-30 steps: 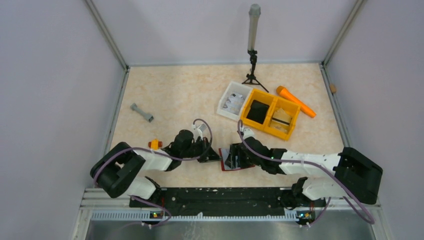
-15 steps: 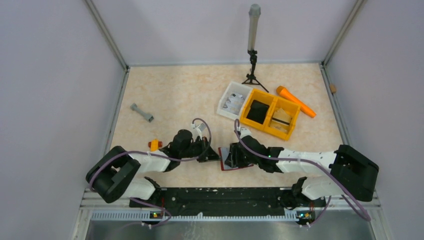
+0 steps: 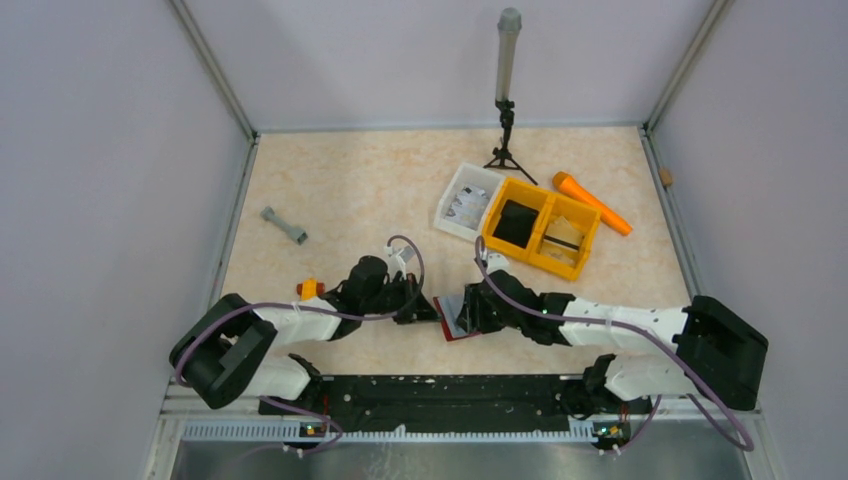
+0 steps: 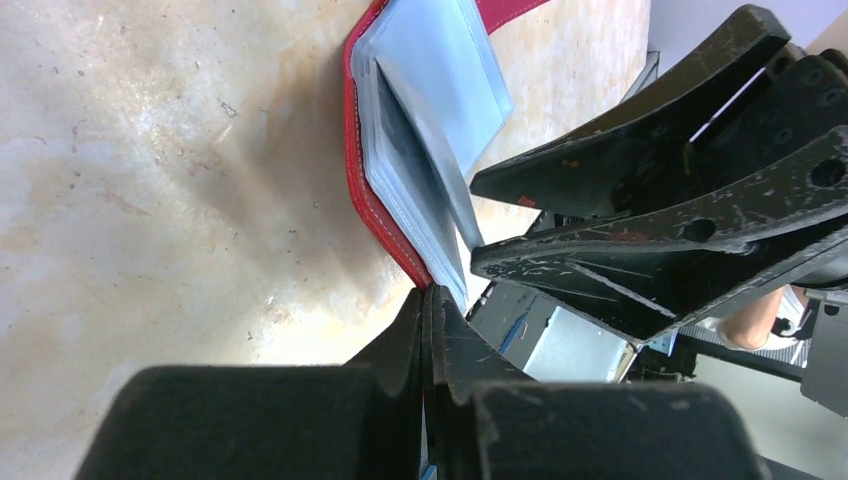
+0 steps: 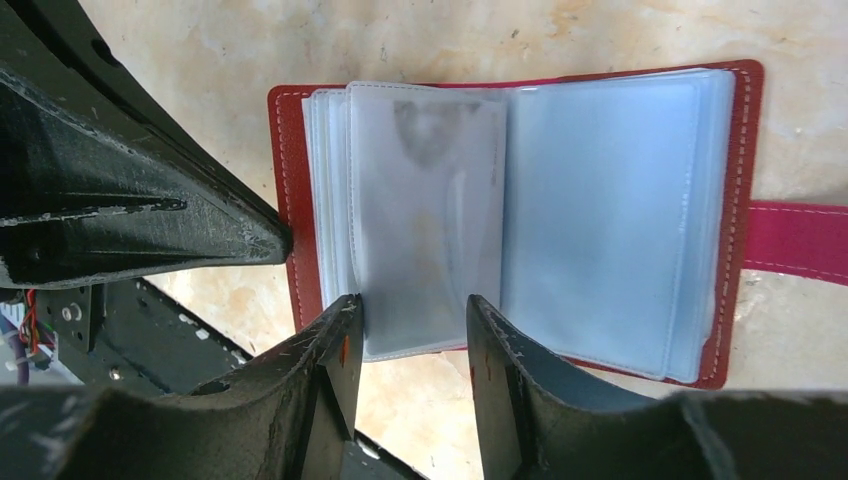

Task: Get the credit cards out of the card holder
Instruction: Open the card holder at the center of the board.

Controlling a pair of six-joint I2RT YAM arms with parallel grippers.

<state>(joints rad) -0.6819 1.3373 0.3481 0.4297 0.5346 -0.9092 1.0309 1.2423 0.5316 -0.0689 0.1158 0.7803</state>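
The dark red card holder lies open on the table between both arms, its clear sleeves fanned out and its snap tab to the right. It also shows in the top view and in the left wrist view. No credit card shows inside the raised middle sleeve. My left gripper is shut on the holder's red cover edge. My right gripper is open, its fingers astride the lower edge of that sleeve. In the top view the left gripper and the right gripper meet at the holder.
A yellow-orange divided bin and a white tray stand behind the right arm. An orange cone-shaped object lies to their right. A tripod with a grey cylinder stands at the back. A grey dumbbell-shaped piece and a small orange piece lie on the left.
My right gripper has drawn back a little to the right, uncovering a pale sleeve of the holder in the top view. The left arm has barely moved.
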